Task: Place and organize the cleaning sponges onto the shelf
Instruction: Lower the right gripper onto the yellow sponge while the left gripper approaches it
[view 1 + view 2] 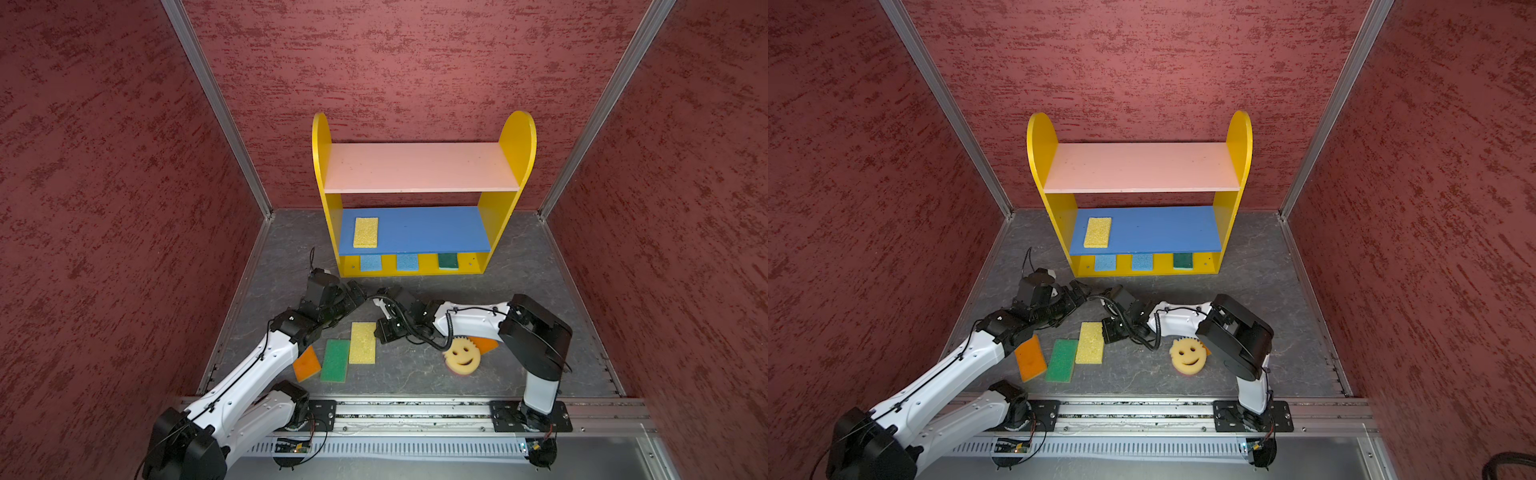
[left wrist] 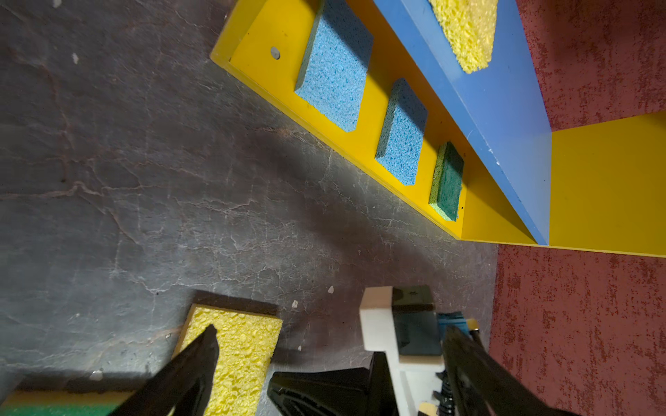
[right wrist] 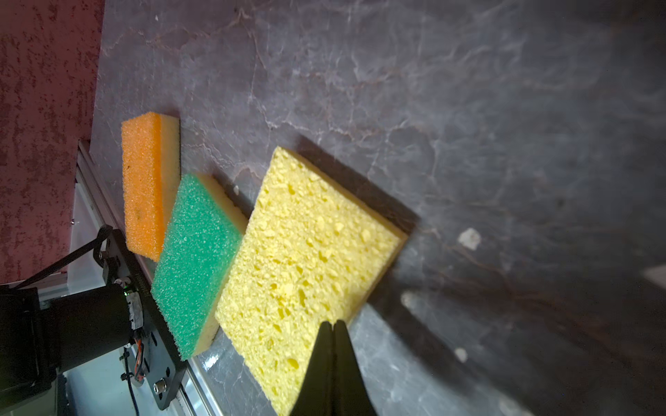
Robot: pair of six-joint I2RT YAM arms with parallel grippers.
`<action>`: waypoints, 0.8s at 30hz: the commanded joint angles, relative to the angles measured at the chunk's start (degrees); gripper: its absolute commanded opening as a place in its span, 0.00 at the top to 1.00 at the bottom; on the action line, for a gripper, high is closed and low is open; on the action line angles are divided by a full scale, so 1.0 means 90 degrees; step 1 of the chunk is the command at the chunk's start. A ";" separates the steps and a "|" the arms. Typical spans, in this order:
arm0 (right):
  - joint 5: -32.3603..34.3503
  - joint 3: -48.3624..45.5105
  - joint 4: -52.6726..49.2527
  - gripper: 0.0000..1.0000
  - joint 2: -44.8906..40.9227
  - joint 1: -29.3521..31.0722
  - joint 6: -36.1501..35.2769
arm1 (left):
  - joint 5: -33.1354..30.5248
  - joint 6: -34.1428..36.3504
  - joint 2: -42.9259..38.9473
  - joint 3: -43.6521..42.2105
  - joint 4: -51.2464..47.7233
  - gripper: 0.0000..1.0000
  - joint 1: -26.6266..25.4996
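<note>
- Bright, even overhead light on the shelf (image 1: 415, 166) in both top views; the walls (image 1: 104, 208) beside it splay outward at the frame edges.
- In front of the shelf the desk (image 3: 468, 108) is dim; a yellow sponge (image 3: 306, 252) casts a hard shadow.

Straight ahead of my right gripper (image 3: 333, 324) fingertips lies the nearest floor sponge (image 3: 306, 259). The tips sit over its edge, though I can't tell whether they touch it. Past it, pressed alongside, is the second floor sponge (image 3: 194, 259), and just beside that the third floor sponge (image 3: 144, 187). Behind those fingers the face sponge (image 1: 462, 356) lies by the right arm (image 1: 473, 318), with a tucked sponge (image 1: 487, 343) partly under that arm. Ahead of my left gripper (image 2: 329, 329) fingers stands the shelf (image 2: 605, 180). On its base, in a row, are the near base sponge (image 2: 333, 68), middle base sponge (image 2: 402, 133) and far base sponge (image 2: 448, 180). Above them the board sponge (image 2: 468, 32) lies on the middle board (image 2: 504, 108).
</note>
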 commanded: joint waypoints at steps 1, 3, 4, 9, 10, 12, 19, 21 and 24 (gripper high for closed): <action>0.0284 0.0260 -0.0376 1.00 -0.0395 -0.0277 -0.0380 | 0.0145 0.0204 -0.0124 -0.0075 0.0085 0.03 0.0107; 0.0359 0.0270 -0.0439 1.00 -0.0514 -0.0377 -0.0445 | 0.0248 0.0218 -0.0110 -0.0056 0.0014 0.03 0.0250; 0.0376 0.0275 -0.0456 1.00 -0.0546 -0.0402 -0.0448 | 0.0328 0.0192 -0.0115 -0.0073 0.0033 0.03 0.0306; 0.0174 0.0293 -0.0434 0.66 -0.0395 -0.0386 -0.0179 | 0.0316 0.0278 -0.0227 -0.0126 0.0008 0.02 0.0471; 0.0149 0.0222 -0.0354 0.57 -0.0369 -0.0347 -0.0100 | 0.0349 0.0277 -0.0223 -0.0135 0.0012 0.02 0.0523; 0.0135 0.0101 -0.0226 0.48 -0.0295 -0.0239 0.0043 | 0.0456 0.0245 -0.0241 -0.0176 0.0086 0.02 0.0621; -0.0020 0.0116 0.0089 0.46 0.0113 0.0141 0.0298 | 0.0571 0.0236 -0.0071 -0.0204 0.0277 0.02 0.0782; -0.0066 0.0214 0.0090 0.51 0.0250 0.0152 0.0295 | 0.0609 0.0243 -0.0012 -0.0214 0.0379 0.02 0.0786; -0.0062 0.0343 0.0077 0.58 0.0406 0.0163 0.0254 | 0.0602 0.0274 0.0142 -0.0139 0.0316 0.02 0.0799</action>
